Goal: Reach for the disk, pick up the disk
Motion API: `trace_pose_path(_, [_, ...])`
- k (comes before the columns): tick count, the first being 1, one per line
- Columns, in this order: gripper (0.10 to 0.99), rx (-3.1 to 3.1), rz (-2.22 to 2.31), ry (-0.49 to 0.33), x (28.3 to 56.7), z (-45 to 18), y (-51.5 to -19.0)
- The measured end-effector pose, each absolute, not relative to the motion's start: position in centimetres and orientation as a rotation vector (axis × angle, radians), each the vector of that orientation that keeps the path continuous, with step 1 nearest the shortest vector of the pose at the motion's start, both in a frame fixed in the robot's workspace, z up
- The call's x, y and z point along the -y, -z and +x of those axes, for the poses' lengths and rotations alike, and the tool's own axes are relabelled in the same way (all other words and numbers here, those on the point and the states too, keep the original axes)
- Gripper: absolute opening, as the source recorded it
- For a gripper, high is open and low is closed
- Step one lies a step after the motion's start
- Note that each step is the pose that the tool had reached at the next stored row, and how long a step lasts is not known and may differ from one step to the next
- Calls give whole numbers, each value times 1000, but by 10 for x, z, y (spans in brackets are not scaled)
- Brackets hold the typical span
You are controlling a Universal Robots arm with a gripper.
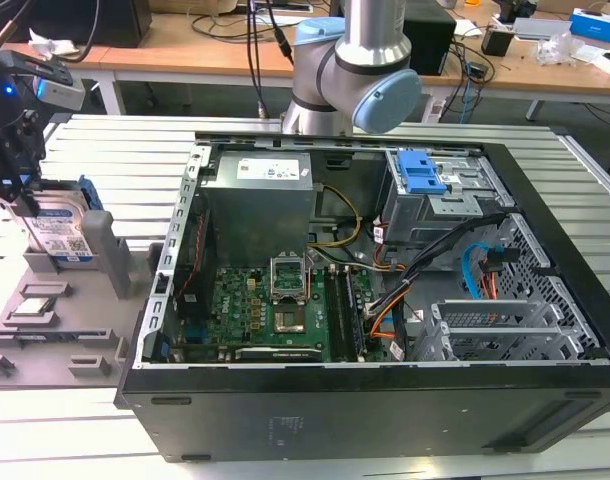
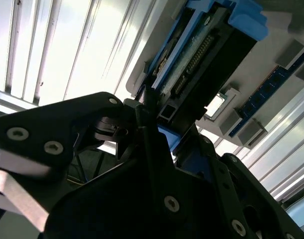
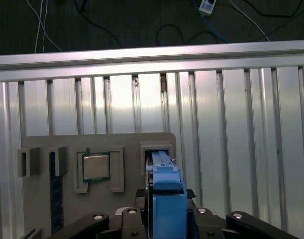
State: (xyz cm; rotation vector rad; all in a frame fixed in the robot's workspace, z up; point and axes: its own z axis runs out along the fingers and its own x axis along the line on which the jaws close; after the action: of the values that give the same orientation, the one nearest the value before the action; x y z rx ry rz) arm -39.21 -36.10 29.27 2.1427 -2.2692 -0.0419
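**Reach looks done, lift not yet**

Exterior view: the black gripper (image 1: 23, 195) is in the upper left of the frame, right down on the disk (image 1: 63, 232), a silver-grey metal hard drive with a white-and-blue label and a blue plastic carrier frame. The disk stands on edge in the grey slotted fixture plate (image 1: 45, 325) at the exterior view's left, beside the open black computer case (image 1: 365, 420). Its lower edge looks seated in the fixture, so I'd call it reached, not raised. The arm's silver-and-blue elbow joint (image 1: 355, 70) is at top centre behind the case. The wrist is out over the left side, tool pointing down.

Second wrist view: the gripper (image 2: 154, 124) linkage sits hard up against the near end of the disk (image 2: 202, 55). Contact looks likely, but I can't tell if it is clamped or merely around it.

First wrist view: the gripper (image 3: 167, 221) body flanks the disk (image 3: 167, 196) on both sides, with the disk centred. The disk's far end is in the fixture plate (image 3: 37, 204) slot. A square metal processor chip (image 3: 96, 166) sits in its own pocket beside that slot, apart from the disk.
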Motion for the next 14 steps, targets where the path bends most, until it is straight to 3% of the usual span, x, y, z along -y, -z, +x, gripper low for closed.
trace_pose_path(14, [369,2269,2143,42,361,-392,-308])
